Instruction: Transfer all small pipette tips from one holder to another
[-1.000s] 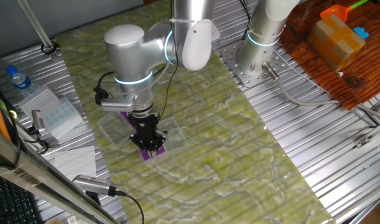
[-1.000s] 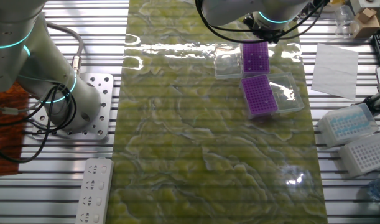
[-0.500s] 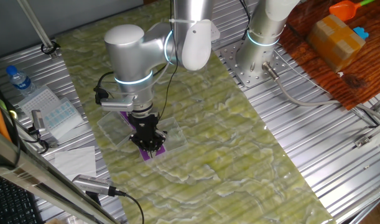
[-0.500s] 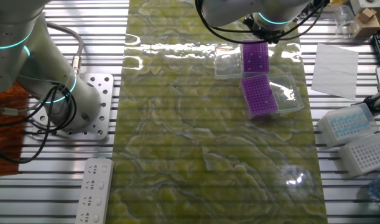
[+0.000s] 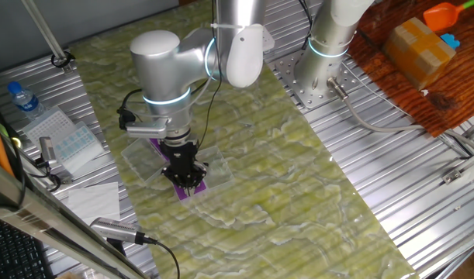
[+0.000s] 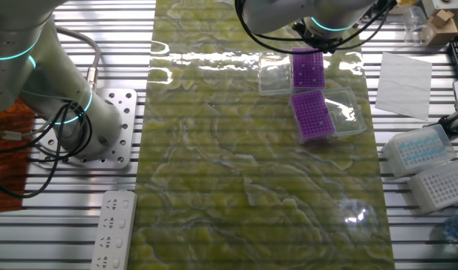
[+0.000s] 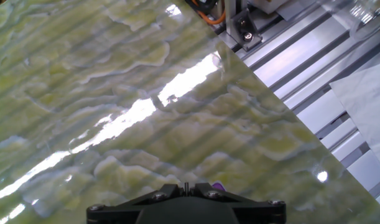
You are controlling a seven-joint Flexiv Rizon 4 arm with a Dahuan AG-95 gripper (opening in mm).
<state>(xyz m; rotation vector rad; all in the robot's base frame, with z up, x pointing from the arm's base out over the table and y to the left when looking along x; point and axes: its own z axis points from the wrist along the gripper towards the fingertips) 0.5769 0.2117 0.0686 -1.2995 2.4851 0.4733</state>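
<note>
Where the gripper (image 5: 187, 180) is lowered onto one purple holder (image 5: 192, 187), its opening cannot be told, and nothing is seen held. A green marbled mat (image 6: 236, 165) is spread over the slatted metal tabletop (image 6: 64, 217). The small pipette tips cannot be made out; a second purple holder (image 6: 314, 114) is seen just beside.

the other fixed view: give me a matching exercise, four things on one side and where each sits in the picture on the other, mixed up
Things:
1. purple tip holders
2. white power strip
3. sheet of paper
4. perforated base plate

Places:
A. bottom left, on the metal slats
B. right of the green mat, near the top
C. on the green mat, upper right
D. left of the green mat, at the foot of a grey arm

Pairs: 1-C, 2-A, 3-B, 4-D
</note>
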